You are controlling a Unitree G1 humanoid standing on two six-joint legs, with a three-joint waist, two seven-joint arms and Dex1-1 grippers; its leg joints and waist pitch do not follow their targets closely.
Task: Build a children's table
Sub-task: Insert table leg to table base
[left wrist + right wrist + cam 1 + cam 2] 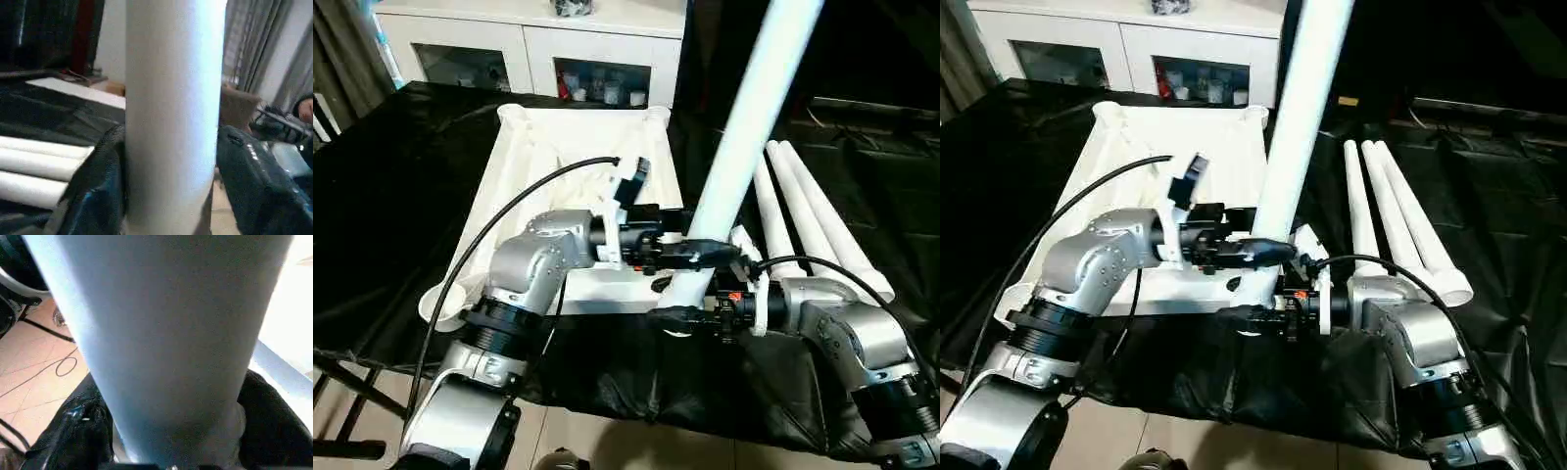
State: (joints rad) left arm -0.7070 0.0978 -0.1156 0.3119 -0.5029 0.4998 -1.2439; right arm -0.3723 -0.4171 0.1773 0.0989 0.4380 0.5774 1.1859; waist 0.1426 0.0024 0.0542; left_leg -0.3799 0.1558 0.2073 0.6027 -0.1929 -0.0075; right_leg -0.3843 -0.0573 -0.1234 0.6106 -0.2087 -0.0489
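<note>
Black-draped bench, three spare legs (803, 211) beside both end effectors (705, 257) (677, 315) clamped on upright leg (744, 127).

My two silver metal forearms (533, 259) carry ribbed black wrist collars, looping black cables (499, 220), and slim black two-fingered grippers (690, 253).

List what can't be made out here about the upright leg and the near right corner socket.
- Upright leg: its upper end is cut off by the top edge in both eye views.
- Its lower end and the tabletop corner socket below: hidden behind the left gripper and right gripper, so seating is unknowable.
- Three spare legs: near ends are partly behind the right forearm.
</note>
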